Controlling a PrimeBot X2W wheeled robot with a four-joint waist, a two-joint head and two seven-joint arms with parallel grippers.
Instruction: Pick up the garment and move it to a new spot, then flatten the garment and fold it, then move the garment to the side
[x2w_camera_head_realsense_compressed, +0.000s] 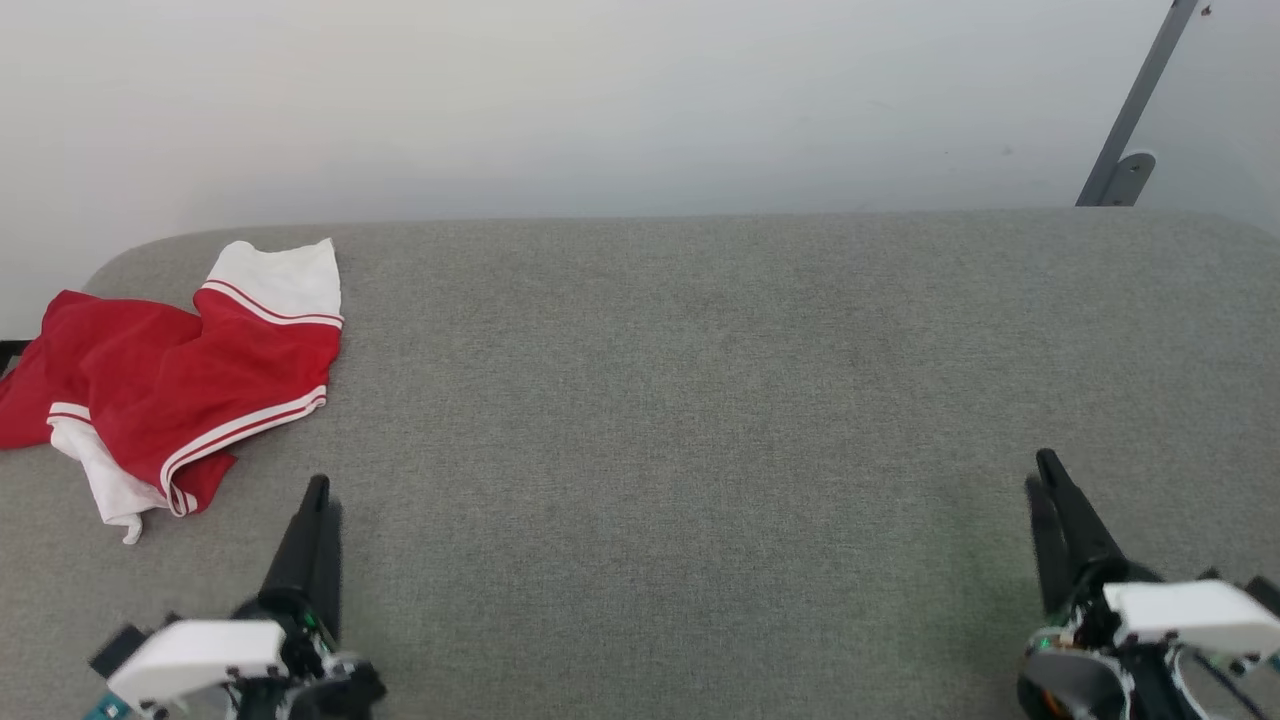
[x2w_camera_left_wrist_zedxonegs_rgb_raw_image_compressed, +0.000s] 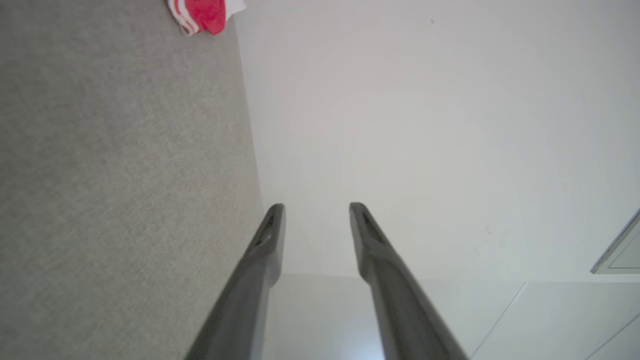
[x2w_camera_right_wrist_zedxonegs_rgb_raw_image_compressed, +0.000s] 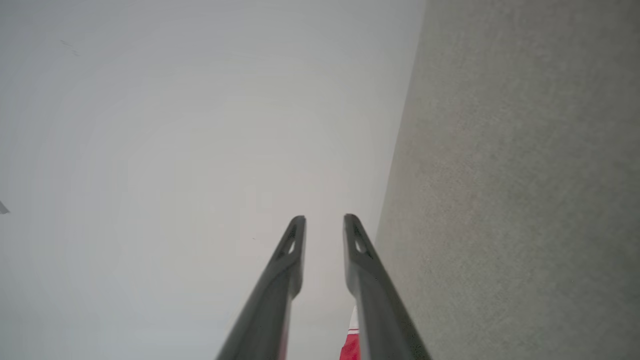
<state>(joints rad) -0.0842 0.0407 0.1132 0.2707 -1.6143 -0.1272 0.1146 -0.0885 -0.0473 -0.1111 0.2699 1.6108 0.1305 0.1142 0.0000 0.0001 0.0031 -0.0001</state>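
A: So, in what state are the grippers found?
B: The left gripper and the right gripper are both seen spread, and nothing is pinched.
A: And the garment?
B: It is found crumpled at the left end of the grey surface, untouched. No step is judged done yet.

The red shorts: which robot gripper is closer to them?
The left gripper, at the head view's lower left, just below the garment's crumpled edge. The right gripper sits far across the grey surface, at the lower right.
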